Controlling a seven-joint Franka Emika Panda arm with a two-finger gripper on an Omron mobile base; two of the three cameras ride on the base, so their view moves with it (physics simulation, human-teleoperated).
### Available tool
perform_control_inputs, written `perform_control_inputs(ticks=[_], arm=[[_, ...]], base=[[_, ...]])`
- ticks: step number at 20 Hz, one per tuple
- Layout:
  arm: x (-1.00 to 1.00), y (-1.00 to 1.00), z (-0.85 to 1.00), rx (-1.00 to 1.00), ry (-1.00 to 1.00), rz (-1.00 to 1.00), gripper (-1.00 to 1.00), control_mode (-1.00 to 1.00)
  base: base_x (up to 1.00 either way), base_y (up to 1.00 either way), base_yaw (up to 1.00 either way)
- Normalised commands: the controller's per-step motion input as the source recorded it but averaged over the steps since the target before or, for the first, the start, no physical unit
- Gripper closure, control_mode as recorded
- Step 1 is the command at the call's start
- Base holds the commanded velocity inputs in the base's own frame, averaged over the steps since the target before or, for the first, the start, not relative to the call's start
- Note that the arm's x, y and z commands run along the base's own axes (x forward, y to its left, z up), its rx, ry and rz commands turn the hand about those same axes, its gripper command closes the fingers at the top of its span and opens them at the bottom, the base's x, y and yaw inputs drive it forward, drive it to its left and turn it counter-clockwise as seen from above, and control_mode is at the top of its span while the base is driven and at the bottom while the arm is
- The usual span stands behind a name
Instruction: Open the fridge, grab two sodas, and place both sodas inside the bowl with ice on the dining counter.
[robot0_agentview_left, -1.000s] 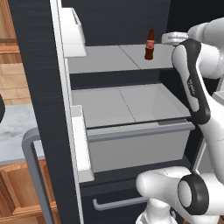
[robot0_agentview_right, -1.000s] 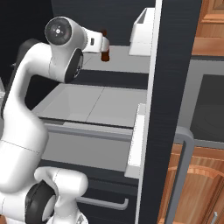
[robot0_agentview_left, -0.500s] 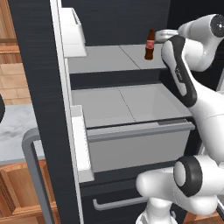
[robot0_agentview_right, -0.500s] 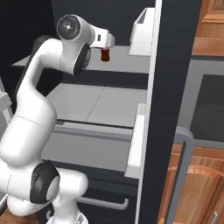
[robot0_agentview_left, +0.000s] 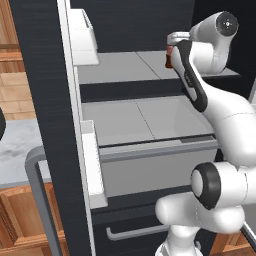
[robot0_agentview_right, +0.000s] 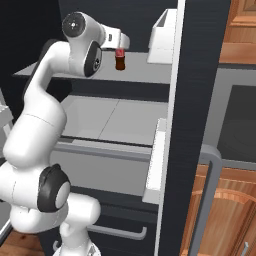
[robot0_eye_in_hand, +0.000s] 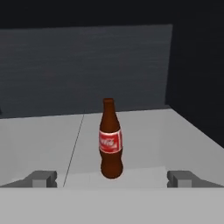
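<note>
Now, from the left base view, the fridge stands with its door swung wide, pale shelves and a lower drawer exposed. The arm reaches up to the upper shelf, and the soda bottle peeks out just behind its wrist.

From the right base view, the same bottle stands upright on the upper shelf, just beyond the hand, with a white door bin off to its side.

From the hand view, the claw is spread fully wide and holds nothing; its two tips flank the bottle, which stands upright on the shelf, a little ahead of them and roughly centred between them. No second soda can be made out.

The step in hand looks like the approach to the first soda, with the fridge already opened. The next move likely calls for a short push forward so the tips bracket the bottle's body, then a close before lifting it clear of the shelf.
</note>
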Motion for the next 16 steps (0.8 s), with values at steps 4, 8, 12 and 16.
perform_control_inputs(ticks=[4, 8, 12, 16], arm=[[0.27, 0.09, 0.0, -0.04, 0.02, 0.0, -1.0, -1.0], [0.36, 0.01, 0.0, -0.01, 0.01, 0.0, -1.0, -1.0], [0.36, 0.0, 0.0, 0.0, 0.01, 0.0, -1.0, -1.0], [0.33, 0.0, -0.09, 0.0, 0.04, 0.0, -1.0, -1.0]], base=[[0.0, 0.0, 0.0], [0.0, 0.0, 0.0], [0.0, 0.0, 0.0], [0.0, 0.0, 0.0]])
